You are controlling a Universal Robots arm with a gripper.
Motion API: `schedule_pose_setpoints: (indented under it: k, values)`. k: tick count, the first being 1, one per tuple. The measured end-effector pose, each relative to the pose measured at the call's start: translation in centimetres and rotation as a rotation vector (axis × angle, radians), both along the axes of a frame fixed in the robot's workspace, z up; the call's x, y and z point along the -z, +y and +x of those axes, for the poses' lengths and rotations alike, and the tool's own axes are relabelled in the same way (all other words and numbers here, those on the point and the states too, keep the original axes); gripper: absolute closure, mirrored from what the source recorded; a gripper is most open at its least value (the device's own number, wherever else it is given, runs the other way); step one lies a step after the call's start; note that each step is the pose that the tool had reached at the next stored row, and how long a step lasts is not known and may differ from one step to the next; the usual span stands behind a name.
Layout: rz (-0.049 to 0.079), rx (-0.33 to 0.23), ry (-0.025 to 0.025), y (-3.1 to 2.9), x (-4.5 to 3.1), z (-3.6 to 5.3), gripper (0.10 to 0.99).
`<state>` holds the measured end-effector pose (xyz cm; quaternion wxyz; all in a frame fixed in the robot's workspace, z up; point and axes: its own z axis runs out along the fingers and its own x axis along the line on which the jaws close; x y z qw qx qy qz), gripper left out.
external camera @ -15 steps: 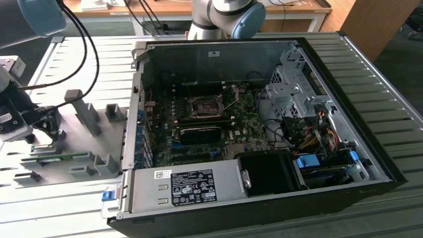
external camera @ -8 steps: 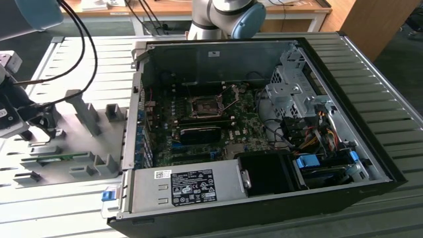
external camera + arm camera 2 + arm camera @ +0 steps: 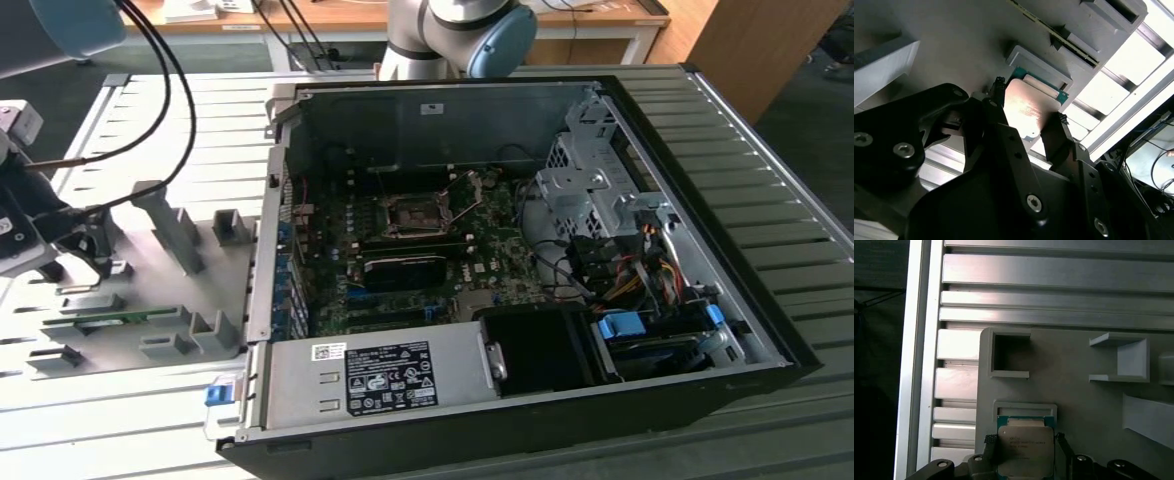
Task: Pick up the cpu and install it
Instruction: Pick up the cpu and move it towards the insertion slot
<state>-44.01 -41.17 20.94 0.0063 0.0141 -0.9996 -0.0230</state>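
The cpu point(image 3: 1025, 450) is lying metal side up in its pocket on the grey fixture point(image 3: 1079, 395), lines of dark print showing on its top. The gripper point(image 3: 1024, 440) is hovering over it, jaws sitting close beside two opposite edges; whether they are pinching it I cannot tell

The cpu point(image 3: 1025, 450), silver-grey top up and green-edged, lies flat in a grey fixture pocket point(image 3: 1025, 406).

A ribbed metal surface point(image 3: 747, 200) is seen carrying a grey fixture plate point(image 3: 134, 292), spread directly beneath the fingers point(image 3: 989, 440), and an open computer case point(image 3: 534, 250), set well away from them.
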Motion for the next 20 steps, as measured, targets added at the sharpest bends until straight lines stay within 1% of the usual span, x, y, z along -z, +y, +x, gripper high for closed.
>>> schedule_pose_setpoints:
  k: [20]
  values:
    - [0.001, 0.000, 0.0001, 0.00, -0.60, 0.00, 0.545]
